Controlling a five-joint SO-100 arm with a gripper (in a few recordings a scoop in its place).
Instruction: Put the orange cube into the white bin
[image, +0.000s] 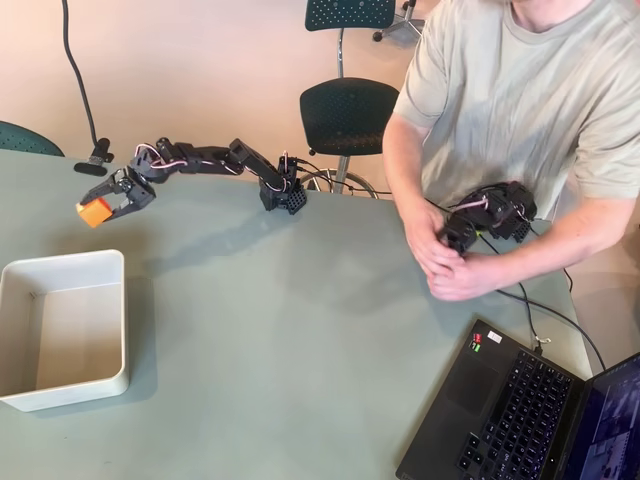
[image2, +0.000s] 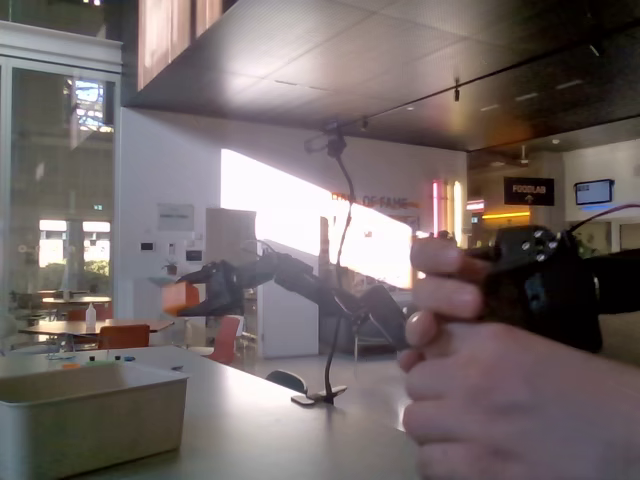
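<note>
A black laptop (image: 530, 415) sits on the grey-green table (image: 300, 330); chairs (image: 348, 112) stand behind.

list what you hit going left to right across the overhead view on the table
white bin → orange cube gripped in the jaws of the gripper → arm base → person's hands → laptop

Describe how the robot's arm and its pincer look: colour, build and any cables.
The arm is black, built of blocky jointed segments, with thin pink and white cables looping along its top. It rises from a black base. The pincer is black too, with two pointed fingers.
</note>
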